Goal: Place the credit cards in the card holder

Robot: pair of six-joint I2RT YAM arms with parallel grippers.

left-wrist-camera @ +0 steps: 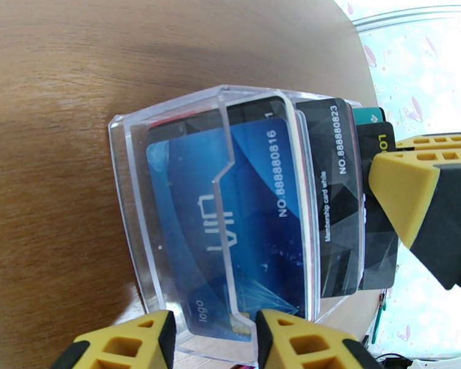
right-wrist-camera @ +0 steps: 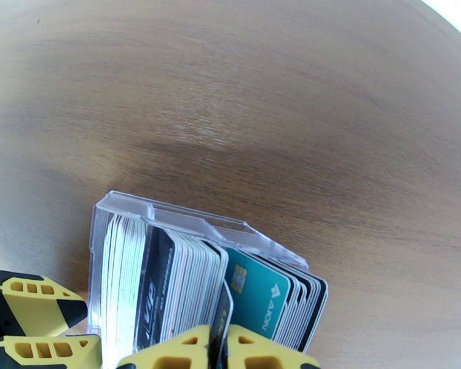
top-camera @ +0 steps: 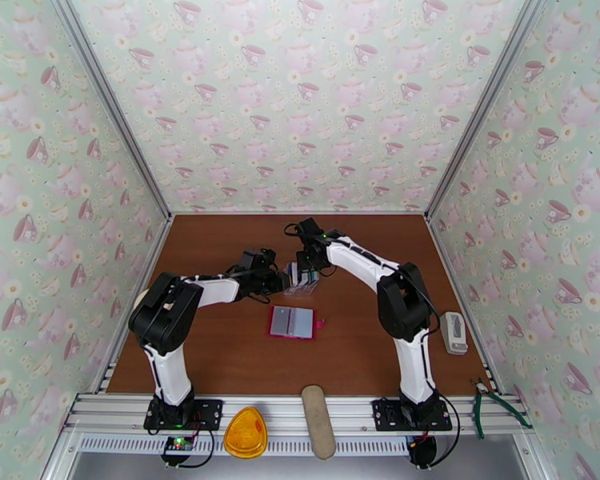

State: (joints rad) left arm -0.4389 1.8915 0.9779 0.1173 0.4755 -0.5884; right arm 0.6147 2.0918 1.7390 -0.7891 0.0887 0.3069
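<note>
The right gripper [right-wrist-camera: 220,350] has its yellow fingertips pressed together on the upper edge of a black card [right-wrist-camera: 224,309] with yellow lettering, which stands on edge among the other credit cards [right-wrist-camera: 187,284] in the row. A teal card [right-wrist-camera: 258,296] with a chip is right beside it on one side and a run of pale cards on the other. The whole stack stands on edge in a clear box [right-wrist-camera: 187,218] that rests on the brown wooden table [top-camera: 220,354]. The left gripper [left-wrist-camera: 215,349] sits at the box's front wall with its two yellow fingers spread and nothing pinched between them; whether they touch the plastic cannot be told. Through that wall the left wrist view shows a blue card [left-wrist-camera: 230,222] at the front, printed with a number. From above, both arms meet over the box near the middle of the table. The card holder [top-camera: 292,322] lies open and flat a little nearer the bases, apart from the box, pale pockets up with a red border and its tab to the right. On the metal rail at the near edge lie an orange piece [top-camera: 246,434] and a beige oblong piece [top-camera: 318,422]. A grey device [top-camera: 455,332] sits by the right wall, with green-handled pliers [top-camera: 492,402] nearer the corner
</note>
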